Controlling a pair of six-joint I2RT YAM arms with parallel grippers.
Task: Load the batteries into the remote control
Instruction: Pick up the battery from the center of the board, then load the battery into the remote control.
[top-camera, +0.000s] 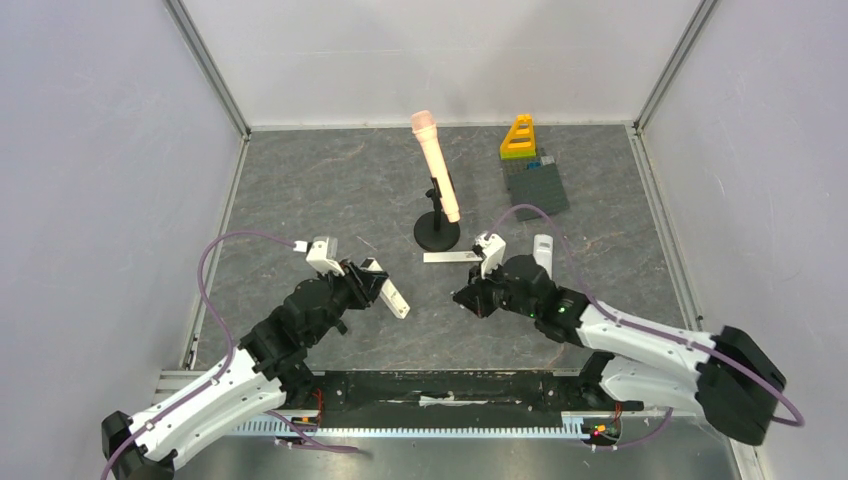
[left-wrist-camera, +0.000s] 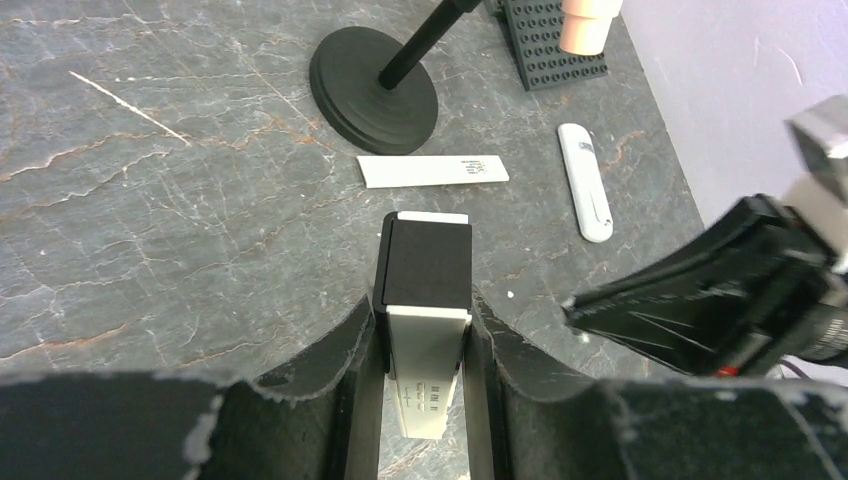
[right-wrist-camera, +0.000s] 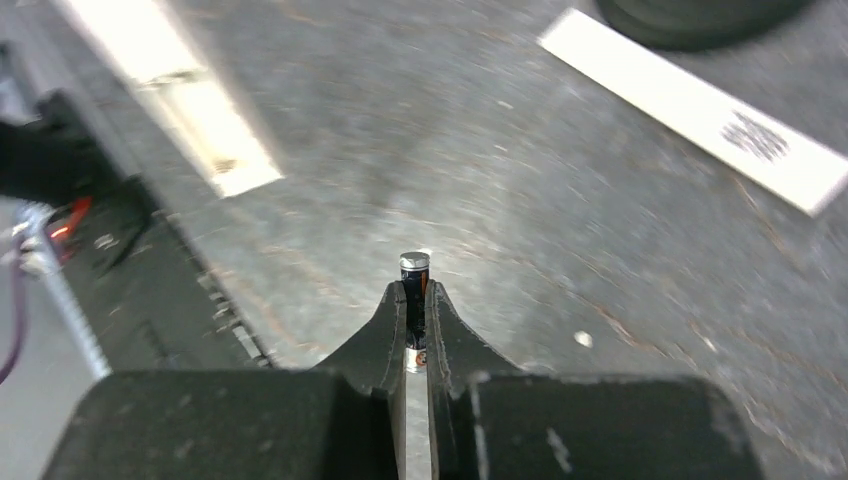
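My left gripper (left-wrist-camera: 425, 322) is shut on a white remote control (left-wrist-camera: 428, 345) with a black end section (left-wrist-camera: 428, 262), held above the table; both also show in the top view, gripper (top-camera: 372, 284) and remote (top-camera: 394, 298). My right gripper (right-wrist-camera: 414, 302) is shut on a small dark battery (right-wrist-camera: 414, 270) with orange print and a silver cap, which sticks out past the fingertips. In the top view the right gripper (top-camera: 468, 298) hangs just right of the remote, a short gap apart. The other batteries are out of view.
A flat white strip (top-camera: 450, 257) lies on the table; it also shows in the left wrist view (left-wrist-camera: 432, 170). A second slim white remote (top-camera: 543, 250) lies to its right. Behind stand a black round stand base (top-camera: 437, 234) with a peach microphone (top-camera: 437, 165), and a dark studded plate (top-camera: 536, 183) with a yellow block (top-camera: 518, 138).
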